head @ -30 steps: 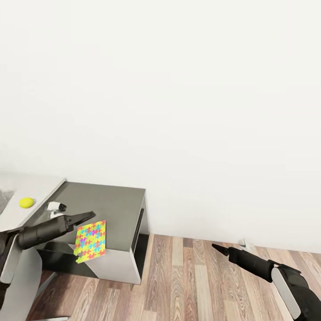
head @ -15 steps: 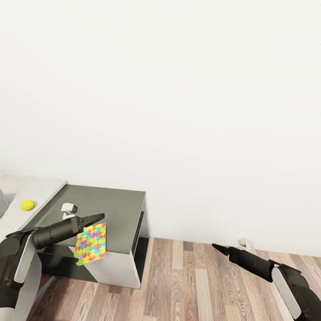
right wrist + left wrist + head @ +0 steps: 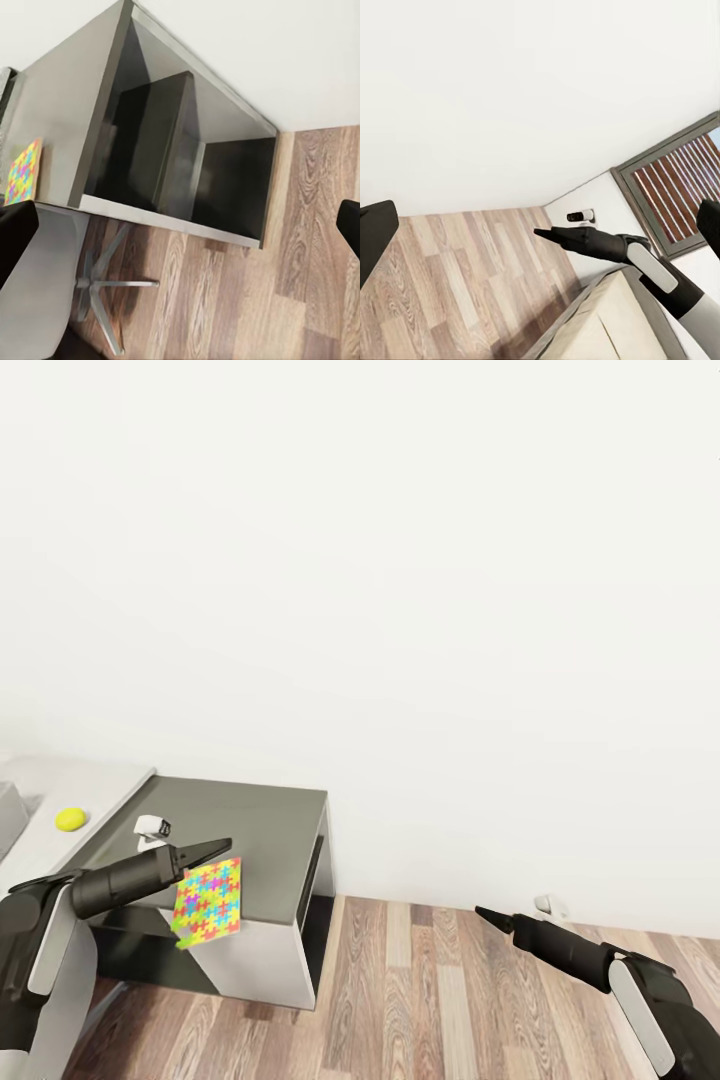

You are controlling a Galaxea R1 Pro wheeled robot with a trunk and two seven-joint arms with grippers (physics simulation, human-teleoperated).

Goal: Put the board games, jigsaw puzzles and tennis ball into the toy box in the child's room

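Nearby, tennis ball [image 3: 70,819] lies beside dark cabinet [image 3: 255,830].

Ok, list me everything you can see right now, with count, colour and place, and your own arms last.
multicoloured jigsaw puzzle slab: one; pink, yellow, green, blue, orange; lying at the cabinet top's near edge.
small tennis ball: one, yellow-green, on the pale desk top.
pale grey desk top: one, at the head view's left edge, joined to the cabinet.
dark grey cabinet: one, open shelves, against the wall.
small white device: one, white and black, on the left arm's wrist.
chair: one, pale seat, star base, beside the cabinet.
wood plank floor: brown.
wall: white.
left gripper: black, open, holding nothing.
right gripper: black, held over the floor, holding nothing.
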